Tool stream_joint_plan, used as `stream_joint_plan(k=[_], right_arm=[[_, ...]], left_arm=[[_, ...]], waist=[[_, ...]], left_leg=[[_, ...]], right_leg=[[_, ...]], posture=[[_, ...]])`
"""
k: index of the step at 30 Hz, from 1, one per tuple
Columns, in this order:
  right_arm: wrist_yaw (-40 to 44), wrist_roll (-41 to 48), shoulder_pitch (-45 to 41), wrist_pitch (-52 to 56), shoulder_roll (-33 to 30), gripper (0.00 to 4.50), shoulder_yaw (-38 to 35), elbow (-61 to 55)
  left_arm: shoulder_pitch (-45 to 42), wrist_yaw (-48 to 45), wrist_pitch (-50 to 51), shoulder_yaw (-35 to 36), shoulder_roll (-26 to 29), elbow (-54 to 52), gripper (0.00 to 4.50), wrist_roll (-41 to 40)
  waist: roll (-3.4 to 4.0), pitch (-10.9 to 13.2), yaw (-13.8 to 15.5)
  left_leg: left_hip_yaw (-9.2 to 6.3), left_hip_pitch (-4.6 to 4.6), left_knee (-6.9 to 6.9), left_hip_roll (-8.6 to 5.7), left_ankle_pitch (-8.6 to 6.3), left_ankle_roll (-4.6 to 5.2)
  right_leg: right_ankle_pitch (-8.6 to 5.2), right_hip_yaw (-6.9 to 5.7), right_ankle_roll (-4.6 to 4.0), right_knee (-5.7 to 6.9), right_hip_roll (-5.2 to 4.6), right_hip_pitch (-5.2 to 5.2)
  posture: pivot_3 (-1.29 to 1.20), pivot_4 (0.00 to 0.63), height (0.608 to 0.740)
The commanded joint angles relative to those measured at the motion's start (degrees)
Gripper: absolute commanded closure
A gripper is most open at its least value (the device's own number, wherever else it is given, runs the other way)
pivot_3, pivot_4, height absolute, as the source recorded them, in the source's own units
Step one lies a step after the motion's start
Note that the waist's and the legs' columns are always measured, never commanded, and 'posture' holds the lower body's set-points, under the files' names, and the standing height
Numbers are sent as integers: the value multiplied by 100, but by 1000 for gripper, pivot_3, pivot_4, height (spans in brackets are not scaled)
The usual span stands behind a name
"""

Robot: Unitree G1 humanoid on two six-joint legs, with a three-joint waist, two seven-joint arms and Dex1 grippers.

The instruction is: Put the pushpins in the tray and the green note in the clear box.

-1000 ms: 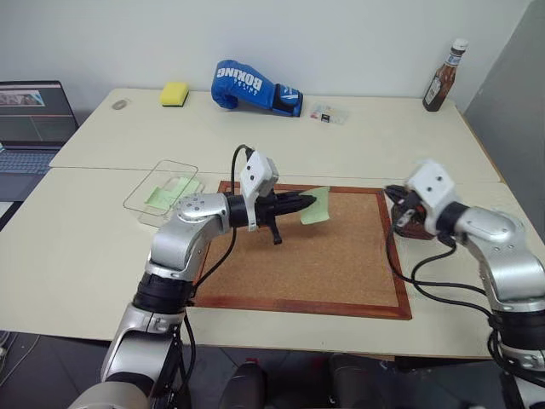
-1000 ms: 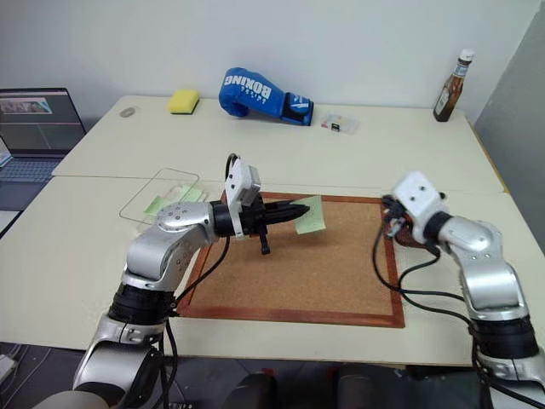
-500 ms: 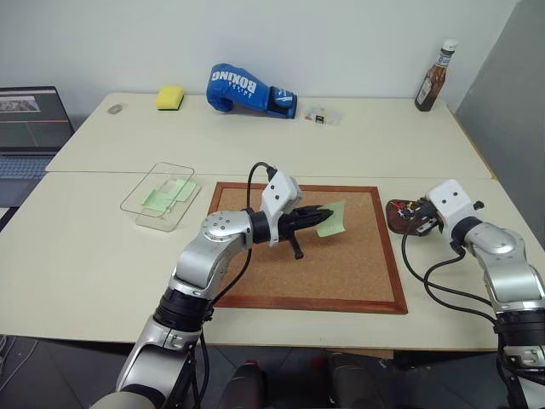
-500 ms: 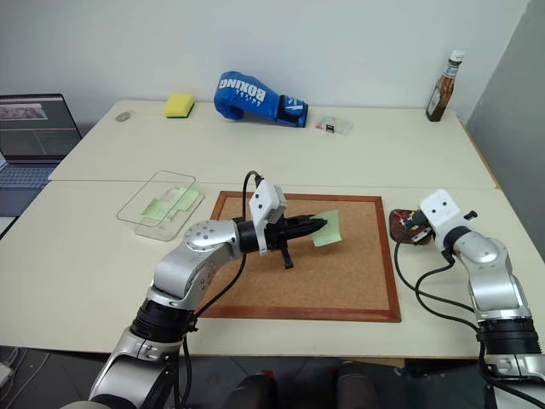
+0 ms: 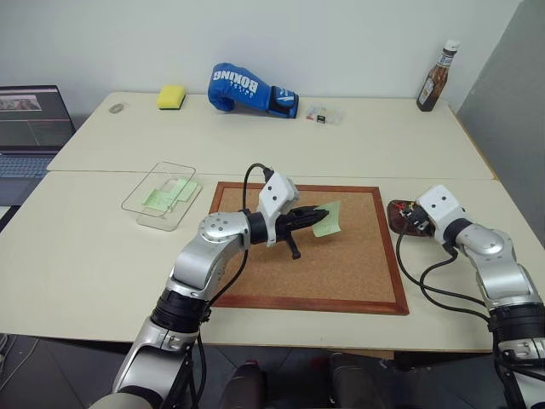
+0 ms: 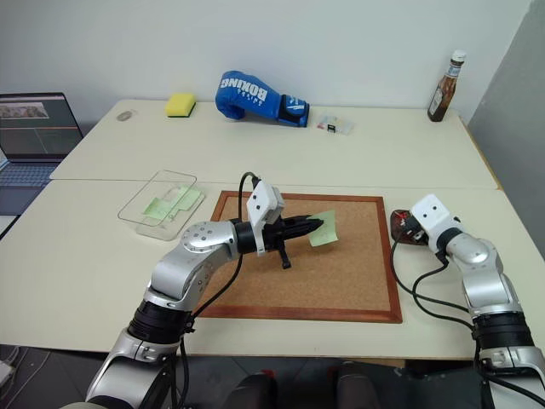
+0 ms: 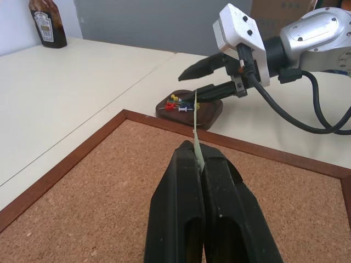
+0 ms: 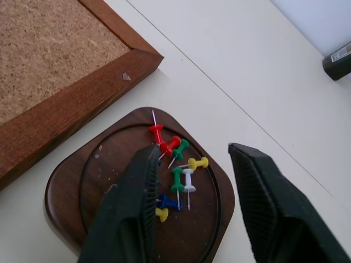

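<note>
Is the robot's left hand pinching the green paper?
Touching. The left wrist view shows the left gripper shut on the green note, its edge squeezed between both fingers.

A blue boxing glove (image 5: 254, 89) lies at the back of the table, near a yellow sponge (image 5: 171, 96). A brown sauce bottle (image 5: 433, 77) stands far right. A laptop (image 5: 31, 115) sits left. A small clear case (image 5: 322, 114) lies beside the glove.

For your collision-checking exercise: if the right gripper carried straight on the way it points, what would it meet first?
Most likely the tray with its pushpins: the open right gripper points down at it, fingers either side of the pins. How far above it hangs is unclear.
</note>
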Motion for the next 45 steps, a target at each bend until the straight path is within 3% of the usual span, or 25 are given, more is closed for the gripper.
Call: stream_joint_plan(k=[1,7,11,15,21,26,31,39,45], right_arm=[[-23,58,-52,-71,-81,1260,-163,-182],[190,483,-17,160,-33,44,-396,-567],[1230,1684,332,880,-115,44,-660,-1565],[1754,2755,591,1757,-191,44,-857,-2712],[1162,4243,-71,3165,323,44,-906,-3953],[598,4737,-624,3722,941,44,-419,-4470],[517,4702,-637,3708,1116,44,-109,-4446],[402,4671,-635,3630,1213,0,80,-4394],[308,4592,-557,3562,1243,0,102,-4381]], left_arm=[[-91,4,-71,67,14,-175,4500,-33],[-128,20,-45,101,1,-155,4500,-57],[-179,163,104,335,36,-135,4500,-147],[-174,677,304,896,60,-86,4500,-228],[-25,2383,213,2347,171,-19,4500,45],[-223,4074,20,3493,401,641,4500,474],[-337,4469,-105,3666,486,1356,4500,518],[-796,4155,-561,3653,598,2728,3007,309],[-722,4001,-529,3496,655,2411,1797,288]], waist=[[0,0,0],[0,0,-1],[0,0,8],[0,0,-1],[0,0,-37],[-1,0,21],[-5,-2,87],[-5,-2,44],[-5,-2,16]], left_leg=[[0,0,0,0,0,0],[0,0,0,0,0,0],[-3,-1,0,2,0,0],[-11,-5,0,1,0,1],[-17,1,1,6,0,1],[-28,-2,1,5,0,-1],[-41,-24,2,-8,0,-1],[-43,-27,2,-5,0,-2],[-42,-28,1,-4,0,-2]], right_leg=[[0,1,0,0,0,0],[0,1,0,-1,0,0],[0,-1,0,0,2,0],[0,-5,0,-1,2,0],[0,-12,2,5,4,2],[2,-22,3,4,4,2],[4,-31,0,-8,-4,-6],[3,-37,1,-5,-2,-11],[3,-36,1,-5,-1,-12]], posture=[[0,150,740],[0,150,740],[0,150,740],[0,150,740],[0,150,740],[0,150,740],[0,150,740],[0,150,740],[0,150,740]])
